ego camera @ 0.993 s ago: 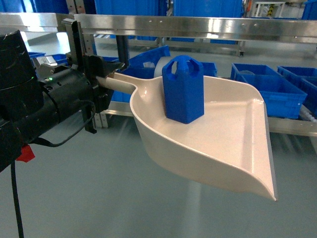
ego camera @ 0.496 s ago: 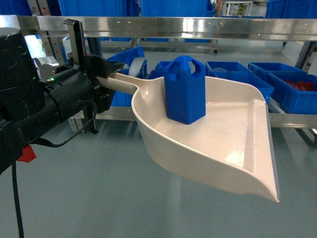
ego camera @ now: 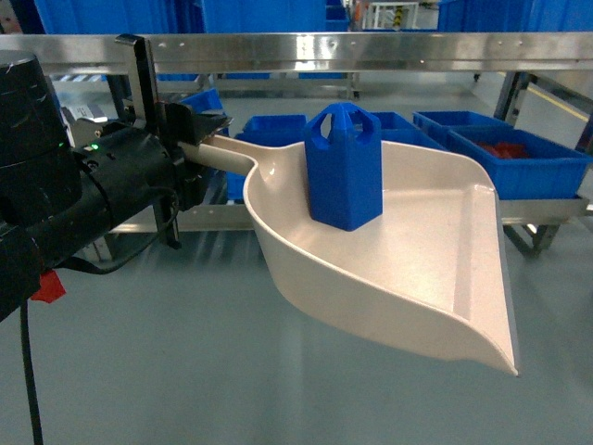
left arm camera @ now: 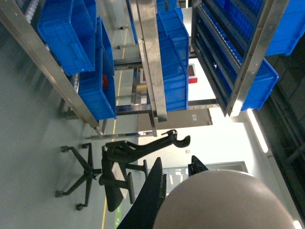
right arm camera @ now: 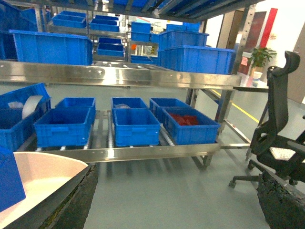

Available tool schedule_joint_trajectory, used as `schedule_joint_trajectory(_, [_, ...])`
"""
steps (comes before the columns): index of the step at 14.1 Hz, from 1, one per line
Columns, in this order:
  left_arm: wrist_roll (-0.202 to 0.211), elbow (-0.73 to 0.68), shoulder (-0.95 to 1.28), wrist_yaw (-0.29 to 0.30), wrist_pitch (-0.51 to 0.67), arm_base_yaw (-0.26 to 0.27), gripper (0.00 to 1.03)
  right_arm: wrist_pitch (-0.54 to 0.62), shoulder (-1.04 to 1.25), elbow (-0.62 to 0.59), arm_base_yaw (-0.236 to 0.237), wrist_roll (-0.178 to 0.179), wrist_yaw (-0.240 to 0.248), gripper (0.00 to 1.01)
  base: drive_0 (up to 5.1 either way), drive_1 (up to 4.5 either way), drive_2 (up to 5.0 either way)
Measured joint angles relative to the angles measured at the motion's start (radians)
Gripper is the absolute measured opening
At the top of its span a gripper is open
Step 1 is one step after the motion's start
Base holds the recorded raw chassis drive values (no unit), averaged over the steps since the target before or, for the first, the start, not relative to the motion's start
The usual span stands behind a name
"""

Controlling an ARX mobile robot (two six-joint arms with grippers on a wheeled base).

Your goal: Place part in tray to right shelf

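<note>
Head view: the left end effector (ego camera: 190, 139) clamps the tray (ego camera: 417, 250) by its handle, fingertips partly hidden behind the black wrist. The part (ego camera: 344, 167) stands upright on the tray's back half, right of the end effector. The shelf rail (ego camera: 371, 51) spans behind; open floor lies below.

Left wrist view: only the tray's rounded underside (left arm camera: 224, 200) shows, cut off; an office chair (left arm camera: 124, 162) stands beyond.

Right wrist view: the right end effector's dark fingers (right arm camera: 71, 200) stand wide apart, holding nothing; tray and part are cropped at left; blue crates (right arm camera: 136, 125) sit on the shelf's rollers ahead.

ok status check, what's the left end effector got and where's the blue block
Left end effector shut on scoop handle. Blue block upright in the scoop, carried above the floor. Steel shelf rail ahead. Right end effector out of head view.
</note>
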Motion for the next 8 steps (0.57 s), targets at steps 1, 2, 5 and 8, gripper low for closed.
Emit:
schedule_joint_trajectory(1, [0.000,0.000,0.000,0.000,0.000,0.000,0.12,0.000,0.000,0.000,0.000,0.000,0.000,0.98,-1.7,-1.73,-1.7])
schedule_joint_trajectory(2, [0.000,0.000,0.000,0.000,0.000,0.000,0.12,0.000,0.000,0.000,0.000,0.000,0.000,0.98,-0.9,-0.93,-0.9])
schedule_joint_trajectory(5, [0.000,0.000,0.000,0.009,0.000,-0.010,0.12,0.000,-0.006,0.000,0.000,0.000,0.001,0.98,-0.1,-0.11,-0.1])
schedule_joint_trajectory(8, [0.000,0.000,0.000,0.000,0.000,0.004,0.12,0.000,-0.005,0.000,0.000,0.000,0.001,0.98,0.0,0.00,0.0])
